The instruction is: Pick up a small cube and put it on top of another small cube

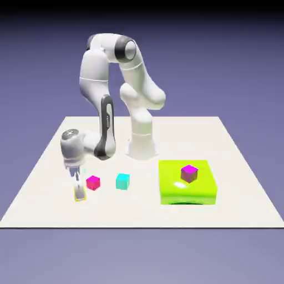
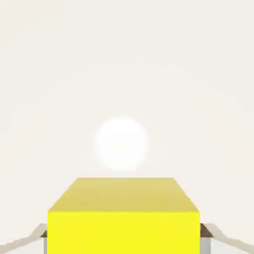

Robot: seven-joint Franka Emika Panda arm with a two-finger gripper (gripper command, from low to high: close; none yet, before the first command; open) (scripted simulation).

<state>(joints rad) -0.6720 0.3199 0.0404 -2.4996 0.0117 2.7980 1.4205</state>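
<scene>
Gripper (image 1: 79,192) down at the table's near left — closed on the yellow cube (image 2: 123,232), a fingertip against either side! Just right sits the pink cube (image 1: 93,182), then the cyan cube (image 1: 122,181). Far to the right, the dark purple cube (image 1: 189,173) rides the green block (image 1: 187,191) — bare table (image 1: 127,213) between, the near edge close by.

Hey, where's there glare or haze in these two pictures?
Exterior view: pale glare on the lime-green block, fingertips washed out and hard to separate from the cube between them; hand view: a round white glare spot on the pale tabletop, just beyond the yellow cube.
</scene>
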